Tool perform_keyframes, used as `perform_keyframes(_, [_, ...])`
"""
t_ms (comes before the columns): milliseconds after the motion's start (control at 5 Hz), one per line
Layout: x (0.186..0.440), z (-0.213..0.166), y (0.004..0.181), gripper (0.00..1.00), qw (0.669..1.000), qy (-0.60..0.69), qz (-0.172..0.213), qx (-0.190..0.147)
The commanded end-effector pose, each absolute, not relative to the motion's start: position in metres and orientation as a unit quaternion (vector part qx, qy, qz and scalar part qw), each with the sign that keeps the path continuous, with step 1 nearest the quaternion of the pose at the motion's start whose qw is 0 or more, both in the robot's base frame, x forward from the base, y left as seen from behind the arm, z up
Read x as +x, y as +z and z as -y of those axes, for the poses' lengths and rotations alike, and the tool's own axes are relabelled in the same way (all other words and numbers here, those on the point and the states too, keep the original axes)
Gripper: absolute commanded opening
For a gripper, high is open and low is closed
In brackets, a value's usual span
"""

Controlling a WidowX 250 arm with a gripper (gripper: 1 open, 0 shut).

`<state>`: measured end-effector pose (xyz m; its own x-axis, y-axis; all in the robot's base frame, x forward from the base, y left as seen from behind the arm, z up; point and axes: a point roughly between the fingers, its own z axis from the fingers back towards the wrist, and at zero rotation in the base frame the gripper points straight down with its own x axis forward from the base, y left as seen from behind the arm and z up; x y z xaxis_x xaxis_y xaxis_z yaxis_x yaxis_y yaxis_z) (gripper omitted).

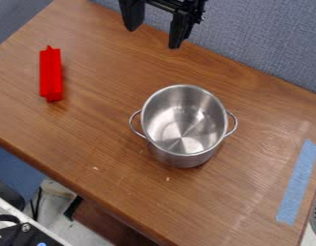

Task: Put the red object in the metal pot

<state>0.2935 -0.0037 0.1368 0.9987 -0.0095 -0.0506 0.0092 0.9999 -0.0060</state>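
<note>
Red object (51,74) lies flat at the worktop's (109,135) left side, well apart from the metal pot (184,123). Your fingers (181,36) hang released at the far edge, holding nothing. Risks: an off-centre pinch spins the block; a long block may bridge the pot's rim.

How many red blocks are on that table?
1. The red block lies flat near the left edge of the wooden table, well apart from the metal pot, which looks empty. Nothing else red shows.
</note>
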Motion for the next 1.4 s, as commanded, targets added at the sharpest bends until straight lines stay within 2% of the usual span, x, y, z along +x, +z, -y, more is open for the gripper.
perform_keyframes(0, [0.3, -0.006, 0.115, 1.0, 0.999, 0.022, -0.033, -0.005])
perform_keyframes(200, [0.296, -0.056, 0.137, 1.0, 0.998, 0.055, -0.032, -0.015])
perform_keyframes(400, [0.289, -0.108, 0.156, 1.0, 0.989, 0.144, -0.018, -0.027])
perform_keyframes(800, [0.284, -0.179, 0.154, 1.0, 0.975, 0.221, -0.005, -0.035])
perform_keyframes(1000, [0.269, -0.147, 0.141, 1.0, 0.99, 0.138, -0.012, -0.037])
perform_keyframes(1200, [0.261, -0.111, 0.125, 1.0, 0.996, 0.067, -0.005, -0.056])
